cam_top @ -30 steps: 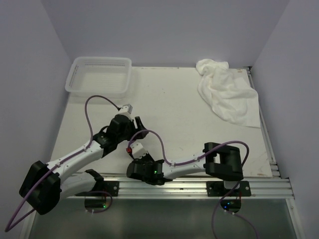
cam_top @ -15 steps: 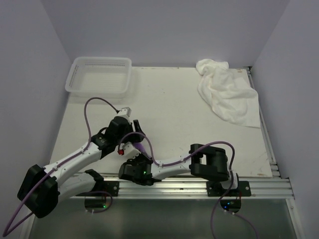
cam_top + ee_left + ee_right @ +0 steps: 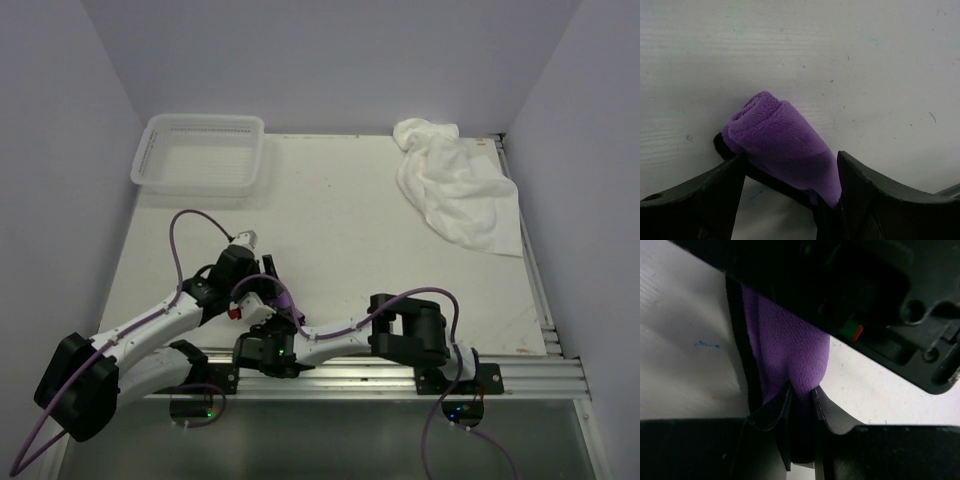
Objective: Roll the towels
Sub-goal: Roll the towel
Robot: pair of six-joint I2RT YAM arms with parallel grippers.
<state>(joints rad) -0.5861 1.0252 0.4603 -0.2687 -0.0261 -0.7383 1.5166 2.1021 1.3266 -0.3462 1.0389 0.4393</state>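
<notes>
Both left claw [image 3: 790, 162] and right claw [image 3: 801, 396] gripping purple towel [image 3: 774, 132] near table [image 3: 340, 215] edge, white towel [image 3: 455, 185] far-right

The white table [image 3: 350, 220] carries a mesh basket [image 3: 200, 122] at 11 o'clock, white towel [image 3: 455, 190] at 1, purple towel [image 3: 782, 142] at 7.

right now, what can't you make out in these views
Left wrist view: near end of the small purple towel with dark trim hides behind the left tool.
Top view: left arm and right arm cover most of it.
Right wrist view: the right tool and a black housing block most of it.
</notes>
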